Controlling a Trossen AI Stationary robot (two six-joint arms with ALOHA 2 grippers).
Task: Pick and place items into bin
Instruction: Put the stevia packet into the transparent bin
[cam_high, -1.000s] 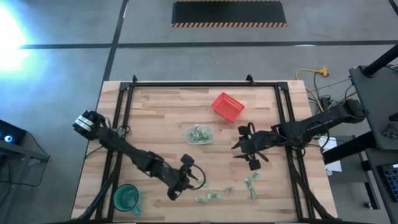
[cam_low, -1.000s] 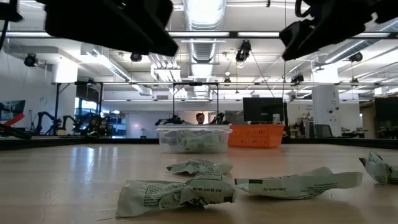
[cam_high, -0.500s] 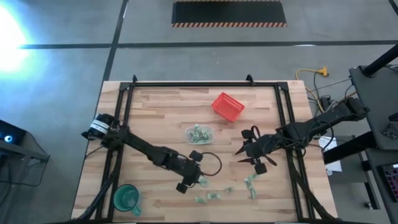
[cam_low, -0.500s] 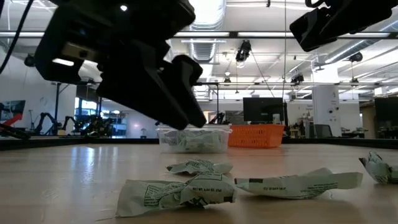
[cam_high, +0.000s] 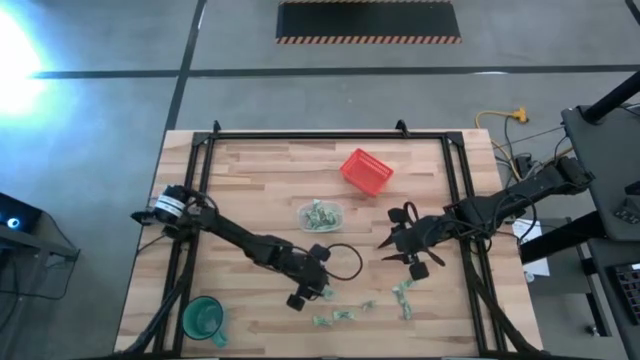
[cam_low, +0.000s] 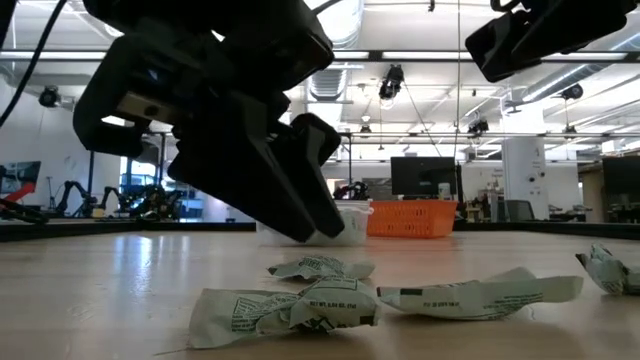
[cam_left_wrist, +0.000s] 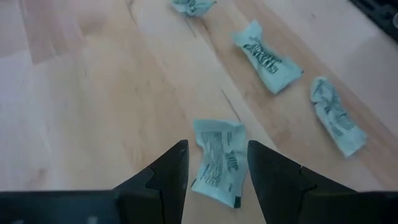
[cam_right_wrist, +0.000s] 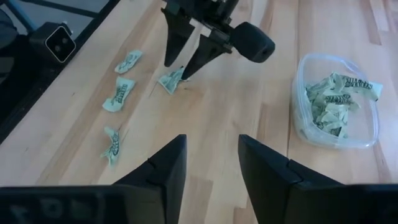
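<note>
Items (cam_high: 346, 316), small pale green wrapped pieces, lie scattered near the front edge of the desk (cam_high: 250, 180), and more of them sit inside the clear bin (cam_high: 320, 215) at the desk's middle, just in front of the red basket (cam_high: 366, 171). The left claw (cam_high: 314, 290) is low over the desk with its fingers (cam_left_wrist: 165, 177) spread on either side of one wrapped piece (cam_left_wrist: 219, 158), which lies flat on the wood. The right claw (cam_high: 400, 240), also spread, hangs to the right of the bin, and a green cup (cam_high: 203, 318) stands at the front left corner.
</note>
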